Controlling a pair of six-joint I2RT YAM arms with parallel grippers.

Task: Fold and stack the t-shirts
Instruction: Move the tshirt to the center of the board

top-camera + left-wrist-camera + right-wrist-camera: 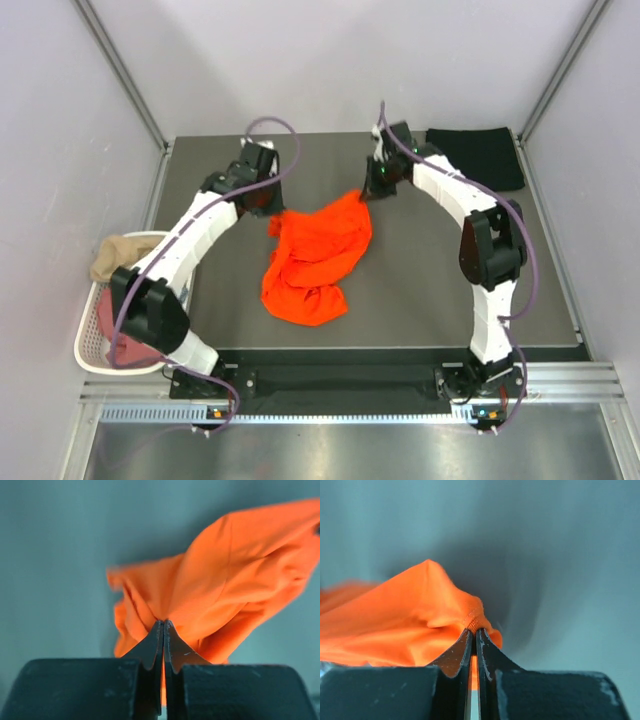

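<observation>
While both arms reach forward, my left gripper [163, 625] and right gripper [474, 632] clamp the orange t-shirt [315, 255] at its far corners.

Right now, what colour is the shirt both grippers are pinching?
Bright orange shirt, plain; the top external view shows it best.

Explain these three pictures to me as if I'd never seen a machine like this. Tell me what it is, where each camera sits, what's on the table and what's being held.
Two robot arms are bolted at the table's near edge. The overhead picture looks down from behind them. The two close-ups come from a camera on each wrist, looking past that arm's own fingers. On the dark table lies a crumpled orange t-shirt. The left gripper and the right gripper are each shut on its cloth. A black shirt lies folded at the far right corner. A white basket at the left edge holds tan cloth.
</observation>
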